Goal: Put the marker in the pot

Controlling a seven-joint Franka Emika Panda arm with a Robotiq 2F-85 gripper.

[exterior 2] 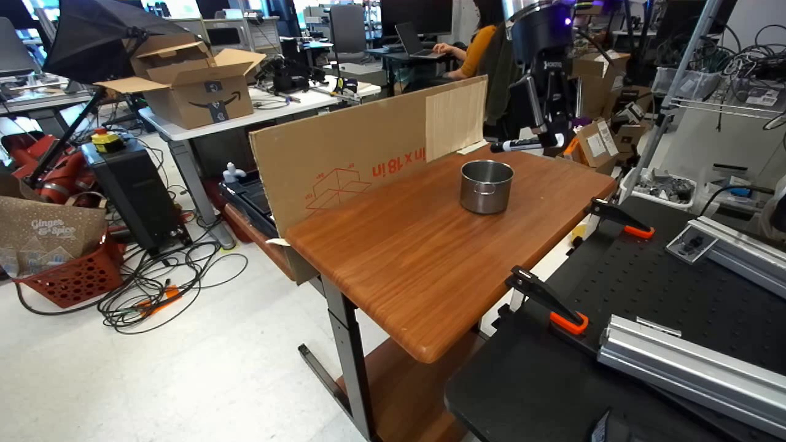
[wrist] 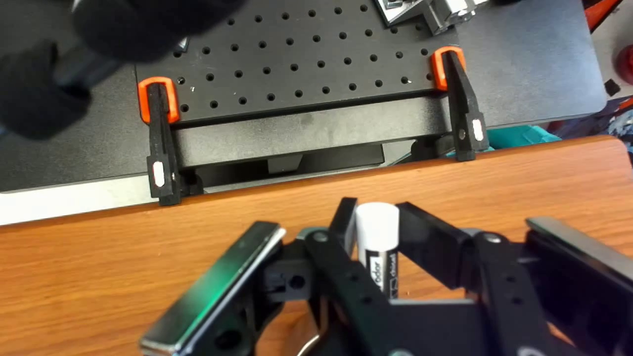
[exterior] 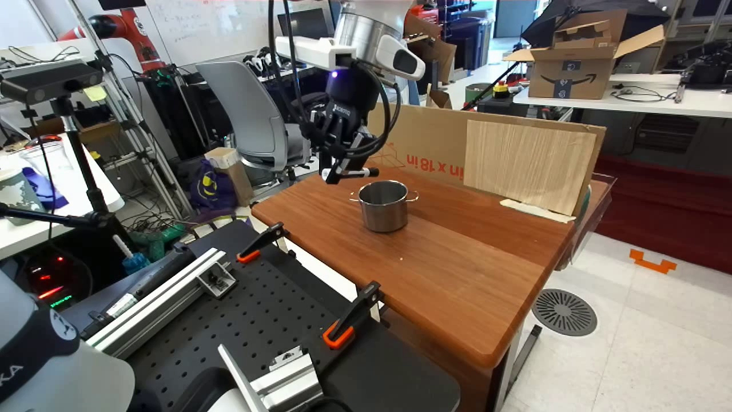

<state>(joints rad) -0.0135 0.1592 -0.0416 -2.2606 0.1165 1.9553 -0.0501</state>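
Note:
The marker is slim and white with a dark label and a black tip end. My gripper (exterior: 338, 169) is shut on it, and the marker (exterior: 359, 173) lies roughly level above the table in both exterior views (exterior 2: 519, 145). In the wrist view the white end of the marker (wrist: 378, 230) sits between the two fingertips (wrist: 377, 212). The shiny steel pot (exterior: 384, 216) stands upright on the wooden table, below the gripper and to one side; it also shows in an exterior view (exterior 2: 484, 195). The marker's black end is above the pot's rim level. In the wrist view the gripper hides most of the pot.
The wooden table (exterior: 457, 274) has a cardboard panel (exterior: 434, 137) standing along its far edge. A black perforated bench (exterior: 251, 320) adjoins the near edge, with two orange-and-black clamps (exterior: 349, 317) (exterior: 260, 243) at the gap. A grey chair (exterior: 251, 114) stands behind the table.

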